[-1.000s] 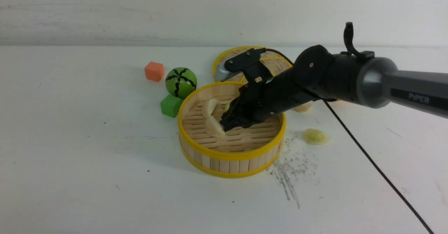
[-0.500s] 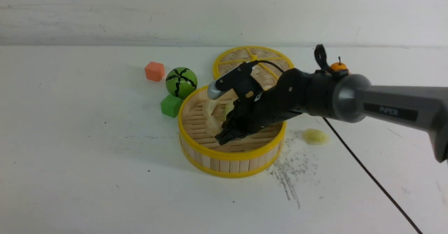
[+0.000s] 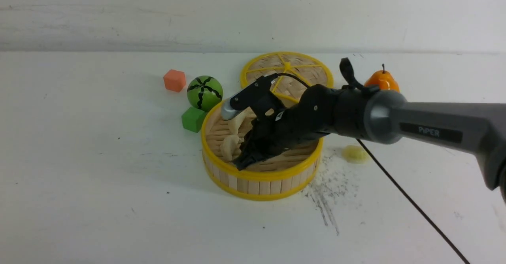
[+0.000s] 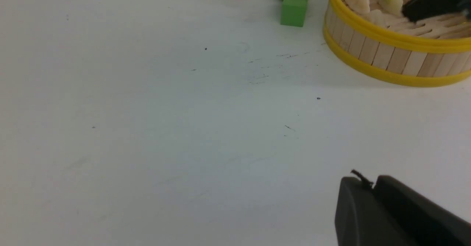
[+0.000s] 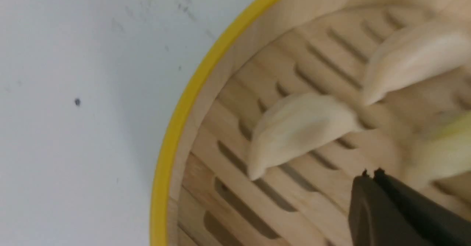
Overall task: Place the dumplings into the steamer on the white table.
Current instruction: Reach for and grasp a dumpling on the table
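Note:
The steamer [image 3: 261, 176] stands mid-table on the white table [image 3: 99, 177]. My right gripper [image 3: 239, 163] is shut and empty, its tip low inside the steamer near the front-left wall. Two cream dumplings [image 3: 229, 146] [image 3: 237, 123] lie just left of it; the wrist view shows them [image 5: 298, 128] [image 5: 412, 54] on the slats beside a pale green one [image 5: 445, 150]. Another pale green dumpling [image 3: 354, 153] lies on the table right of the steamer. My left gripper [image 4: 371, 182] is shut and empty, hovering over bare table short of the steamer [image 4: 386, 58].
Behind the steamer lies a flat woven lid [image 3: 286, 72]. A watermelon ball [image 3: 204, 93], a green cube [image 3: 193, 119] and an orange cube [image 3: 174, 80] sit to its left. An orange pear toy [image 3: 381, 81] stands at the back right. Dark scratches [image 3: 328, 193] and a black cable [image 3: 415, 204] cross the table's right.
My right arm has shifted only slightly in the steamer, still shut. The nearer cream dumpling has shifted toward the front-left wall. The orange pear toy has come into sight behind the arm.

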